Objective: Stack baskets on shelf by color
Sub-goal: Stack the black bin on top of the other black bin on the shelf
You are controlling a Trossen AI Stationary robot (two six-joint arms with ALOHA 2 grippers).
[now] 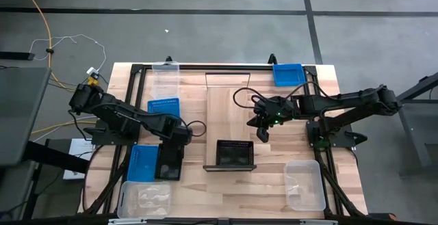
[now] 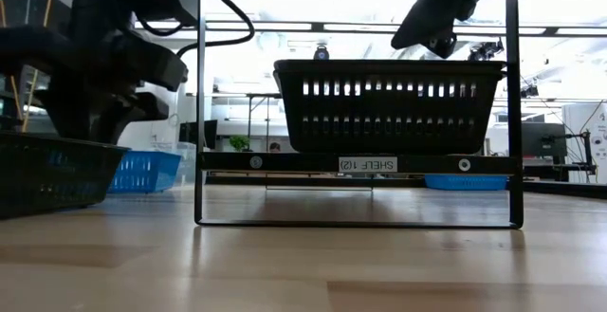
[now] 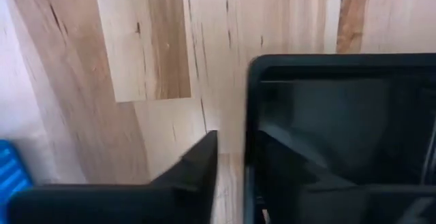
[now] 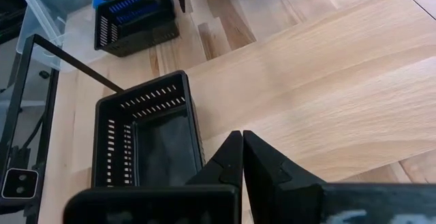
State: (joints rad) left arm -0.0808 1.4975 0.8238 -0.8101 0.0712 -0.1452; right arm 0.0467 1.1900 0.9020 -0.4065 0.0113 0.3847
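Observation:
A black perforated basket (image 1: 235, 153) (image 2: 389, 103) stands on the near end of the shelf (image 1: 230, 88) (image 2: 360, 164). My right gripper (image 1: 262, 135) (image 4: 242, 157) is shut and hovers just right of that basket and above it, touching nothing. A second black basket (image 1: 169, 162) (image 3: 340, 115) rests on the table beside a blue basket (image 1: 142, 162). My left gripper (image 1: 176, 140) (image 3: 231, 173) is closing on this basket's far end wall. One finger (image 3: 201, 163) stands outside the rim (image 3: 248, 115) with a gap showing, and the other is inside.
Another blue basket (image 1: 164, 107) lies left of the shelf, and one more (image 1: 288, 73) sits at the far right corner. Clear baskets sit at the far left (image 1: 165, 74), near left (image 1: 145, 199) and near right (image 1: 304, 184). Bare planks lie between the shelf and the right arm.

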